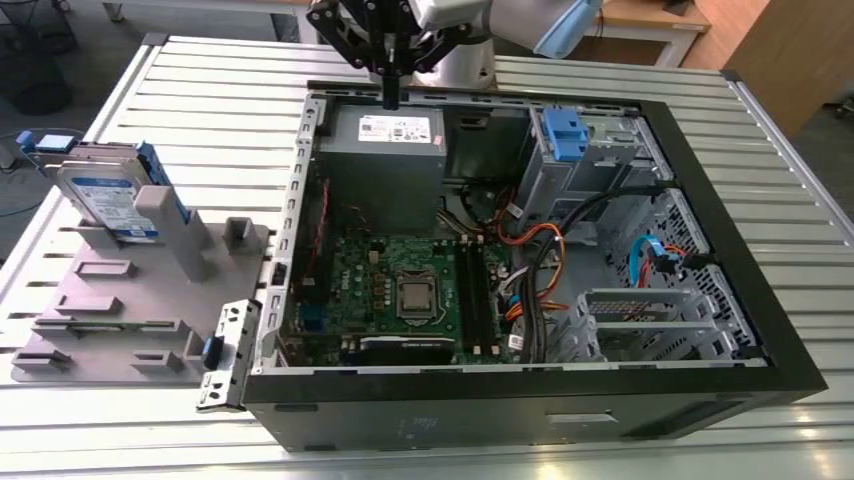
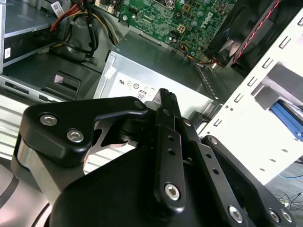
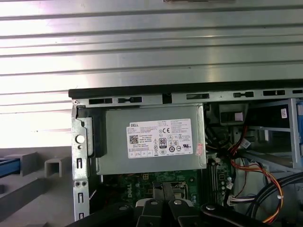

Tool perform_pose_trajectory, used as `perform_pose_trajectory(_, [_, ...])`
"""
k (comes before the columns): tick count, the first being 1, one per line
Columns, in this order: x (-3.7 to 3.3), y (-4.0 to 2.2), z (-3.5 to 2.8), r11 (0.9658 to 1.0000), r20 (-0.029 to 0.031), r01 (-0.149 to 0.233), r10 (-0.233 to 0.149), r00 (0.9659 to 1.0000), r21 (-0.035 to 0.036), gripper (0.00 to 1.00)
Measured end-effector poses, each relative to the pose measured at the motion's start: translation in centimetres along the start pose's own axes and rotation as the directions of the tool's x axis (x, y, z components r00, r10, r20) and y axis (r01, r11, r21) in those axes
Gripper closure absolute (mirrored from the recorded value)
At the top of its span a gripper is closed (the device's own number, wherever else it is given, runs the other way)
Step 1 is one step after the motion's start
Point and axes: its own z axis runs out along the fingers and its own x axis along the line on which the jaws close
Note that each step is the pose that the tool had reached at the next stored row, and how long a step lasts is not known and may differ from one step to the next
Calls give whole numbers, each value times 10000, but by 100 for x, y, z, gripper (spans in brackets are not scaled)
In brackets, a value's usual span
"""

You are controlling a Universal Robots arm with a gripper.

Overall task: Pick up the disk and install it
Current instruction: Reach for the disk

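Note:
The disk (image 1: 114,200), silver with a blue-and-white label and a blue frame, stands upright in a grey holder (image 1: 120,310) at the exterior view's left, outside the computer case. My gripper (image 1: 390,98) hangs far from it, over the back edge of the open case and just above the grey power supply box (image 1: 380,150). Its black fingers are pressed together with nothing between them. In both wrist views the shut gripper (image 2: 165,97) (image 3: 163,187) points at the power supply box (image 2: 156,71) (image 3: 151,139) with its white sticker.
The open black computer case (image 1: 534,405) lies on a slatted metal table (image 1: 200,90). Inside are a green motherboard (image 1: 400,290), bundles of cables (image 1: 561,250), a grey drive cage with a blue handle (image 1: 567,140) at the back and a white metal bay (image 1: 654,320) at the front.

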Motion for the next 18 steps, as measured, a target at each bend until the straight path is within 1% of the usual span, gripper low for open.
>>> perform_pose_trajectory(3, [14,-1,-1,10000,0,-1,1,10000,0,89])
perform_pose_trajectory(8, [67,-5,-2,10000,0,0,0,10000,1,89])
perform_pose_trajectory(18, [149,-12,1,10000,0,0,0,10000,0,89])
